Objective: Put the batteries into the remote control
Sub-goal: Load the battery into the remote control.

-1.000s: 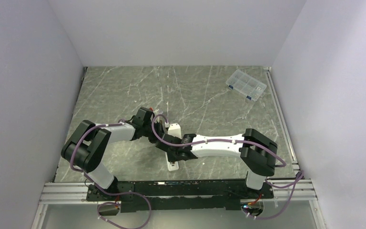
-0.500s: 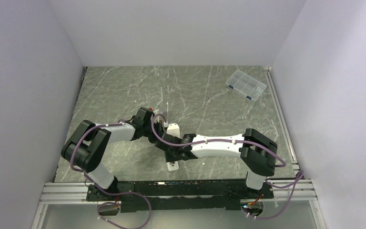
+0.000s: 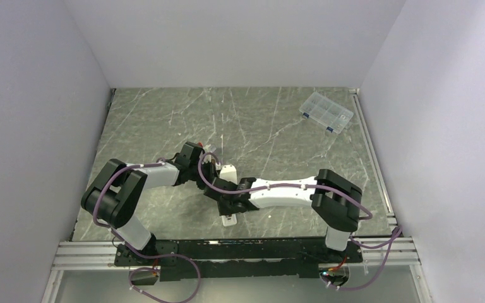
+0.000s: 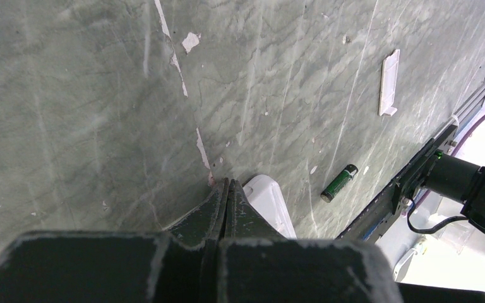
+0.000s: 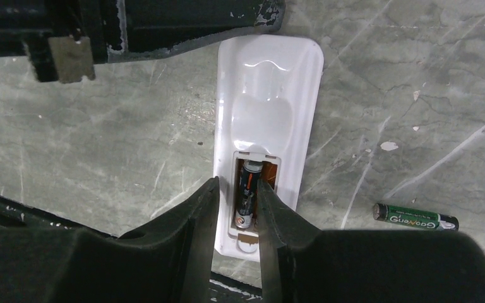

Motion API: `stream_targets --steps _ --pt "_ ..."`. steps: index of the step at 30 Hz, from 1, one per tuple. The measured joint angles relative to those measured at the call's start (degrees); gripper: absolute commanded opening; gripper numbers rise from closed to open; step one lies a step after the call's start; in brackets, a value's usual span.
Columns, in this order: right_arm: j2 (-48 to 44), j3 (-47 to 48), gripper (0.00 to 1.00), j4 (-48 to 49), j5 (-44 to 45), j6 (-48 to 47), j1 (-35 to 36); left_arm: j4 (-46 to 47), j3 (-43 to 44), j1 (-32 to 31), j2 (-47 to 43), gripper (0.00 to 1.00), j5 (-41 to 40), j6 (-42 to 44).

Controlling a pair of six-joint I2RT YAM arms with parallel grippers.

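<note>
- Centrally on the grey-green marbled table [image 3: 259,120], the slim white plastic remote control [image 5: 268,95] lies back-up, its battery bay uncovered at the near end.
- One small dark cylindrical battery with a silver end cap [image 5: 247,199] sits lengthwise in the left slot of that bay; the slot beside it shows orange-brown and is partly hidden by a finger.
- The right gripper [image 5: 238,189] hangs over the bay with its claw a little apart, one black finger on the remote's left edge, the other over the bay's right side. The seated battery lies between them with a gap on its left, so nothing is clamped.
- The left gripper [image 4: 225,184] has its claw pressed together, tips down at the tabletop and right against the remote's far end.
- A second blackish-green battery with pale lettering [image 5: 415,218] lies loose on the table, to the right of the remote and apart from it.
- A small white flat plastic sliver [image 4: 388,82] lies near the table's front rail.
- A clear compartmented plastic box [image 3: 326,112] sits well apart at the far right corner.
</note>
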Motion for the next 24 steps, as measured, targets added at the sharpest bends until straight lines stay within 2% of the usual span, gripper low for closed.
stream_targets --steps 9,16,20,24 --pt "2.1 1.7 0.31 -1.2 0.0 0.0 0.0 0.0 0.0 0.0 0.0 0.00 0.0 0.0" --pt "2.4 2.2 0.19 -1.5 0.0 0.0 0.0 0.0 0.0 0.0 0.0 0.00 0.0 0.2" --pt "2.4 2.3 0.16 -1.7 0.0 0.0 0.0 0.0 0.0 0.0 0.0 0.00 0.0 0.4" --pt "2.4 2.3 0.18 -1.7 0.0 0.0 0.0 0.0 0.0 0.0 0.0 0.00 0.0 0.4"
